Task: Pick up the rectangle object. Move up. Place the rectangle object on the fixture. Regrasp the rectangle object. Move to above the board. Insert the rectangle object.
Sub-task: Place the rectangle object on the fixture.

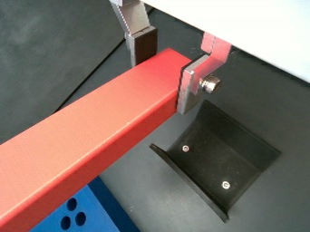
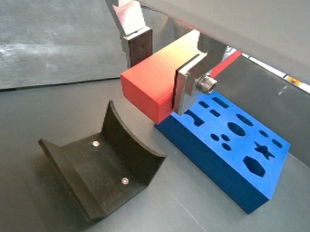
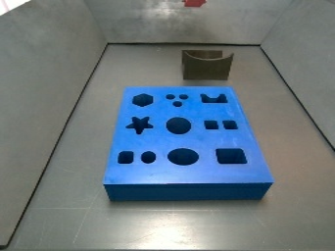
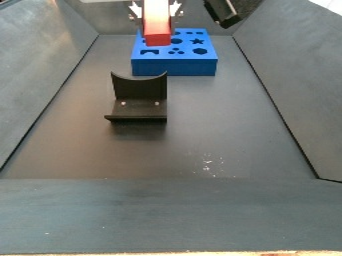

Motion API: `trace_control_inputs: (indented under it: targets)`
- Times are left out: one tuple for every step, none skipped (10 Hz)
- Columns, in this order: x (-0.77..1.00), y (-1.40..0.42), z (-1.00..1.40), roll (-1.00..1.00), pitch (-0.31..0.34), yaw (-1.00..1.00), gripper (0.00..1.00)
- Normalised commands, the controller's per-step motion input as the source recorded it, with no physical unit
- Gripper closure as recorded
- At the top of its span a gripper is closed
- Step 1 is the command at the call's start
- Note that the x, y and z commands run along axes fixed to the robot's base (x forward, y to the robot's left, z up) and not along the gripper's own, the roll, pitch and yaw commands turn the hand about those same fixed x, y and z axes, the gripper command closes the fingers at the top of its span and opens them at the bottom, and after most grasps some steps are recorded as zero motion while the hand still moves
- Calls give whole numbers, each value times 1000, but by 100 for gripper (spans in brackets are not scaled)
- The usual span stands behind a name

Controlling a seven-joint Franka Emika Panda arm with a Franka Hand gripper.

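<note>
Tool pose: the two-finger tool (image 2: 164,65) hangs high above the dark floor, well clear of everything below; in a side view only its lower part shows at the top edge (image 4: 158,12).
Tool state: clamped on the plain red-orange rectangular block (image 1: 91,122), one flat silver finger plate (image 1: 194,83) pressed on one long side, the dark-padded finger (image 1: 141,45) on the opposite side.
Block: held in the air near one end, smooth matte faces, sharp square edges, long bar shape; in a side view it is roughly level over the far part of the floor (image 4: 158,22); in a side view just a red sliver at the top edge (image 3: 194,3).
Fixture: small dark olive-grey holder (image 3: 206,64) (image 4: 136,98) with a curved U notch (image 2: 103,161), two small bright screws on its inner faces, dull plastic look; it stands on the floor with nothing in it, apart from the board (image 1: 218,159).
Board: large flat bright blue square slab (image 3: 183,137) with star, circle, square and hexagon cutouts, matte, lying flat on the floor beyond the fixture (image 4: 179,52) (image 2: 230,145); a corner shows under the block (image 1: 82,213).
Floor: dark grey, smooth, slightly scuffed (image 4: 187,150).
</note>
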Motion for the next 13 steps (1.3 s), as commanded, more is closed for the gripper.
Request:
trace_control_inputs:
  targets:
    - [595, 55, -22, -185, 70, -81, 100]
    - [533, 53, -26, -188, 78, -75, 100]
    - [512, 52, -24, -190, 81, -74, 100]
    - [466, 50, -20, -192, 85, -70, 100]
    - [430, 51, -20, -192, 87, -67, 100]
    - [388, 52, -21, -192, 94, -64, 100]
    - [374, 52, -23, -190, 99, -65, 100]
    - [355, 53, -23, -188, 106, -67, 100]
    - [339, 53, -21, -188, 110, -67, 100]
    - [318, 52, -16, -188, 113, -67, 100]
    - [208, 82, -1000, -1000, 10, -133, 100]
    - [207, 88, -1000, -1000, 8, -141, 100]
    - [218, 94, -1000, -1000, 20, -138, 100]
